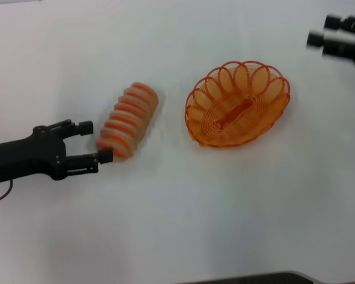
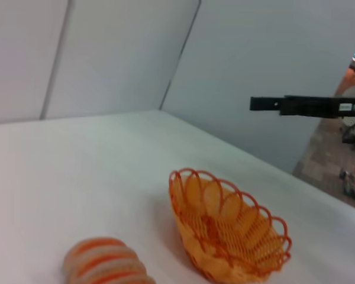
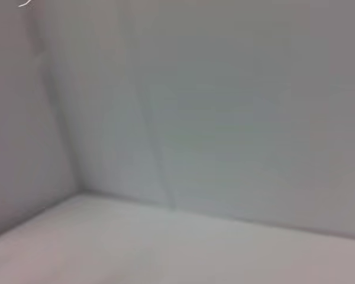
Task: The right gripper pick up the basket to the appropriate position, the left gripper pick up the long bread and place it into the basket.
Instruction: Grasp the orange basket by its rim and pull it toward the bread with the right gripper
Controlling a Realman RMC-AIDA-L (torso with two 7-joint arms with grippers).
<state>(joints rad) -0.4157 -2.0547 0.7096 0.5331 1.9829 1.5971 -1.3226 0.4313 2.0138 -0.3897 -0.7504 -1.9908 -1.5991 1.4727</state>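
Observation:
The long bread (image 1: 129,119) lies on the white table, tan with orange stripes; its end also shows in the left wrist view (image 2: 103,263). My left gripper (image 1: 95,142) is open right at the bread's near end, one fingertip above it. The orange wire basket (image 1: 237,103) stands empty to the right of the bread, also seen in the left wrist view (image 2: 228,228). My right gripper (image 1: 323,31) is open at the far right edge, away from the basket and holding nothing; it shows far off in the left wrist view (image 2: 252,104).
The white table (image 1: 177,225) stretches around both objects. A dark edge (image 1: 254,278) shows at the table's front. The right wrist view shows only grey walls and the tabletop.

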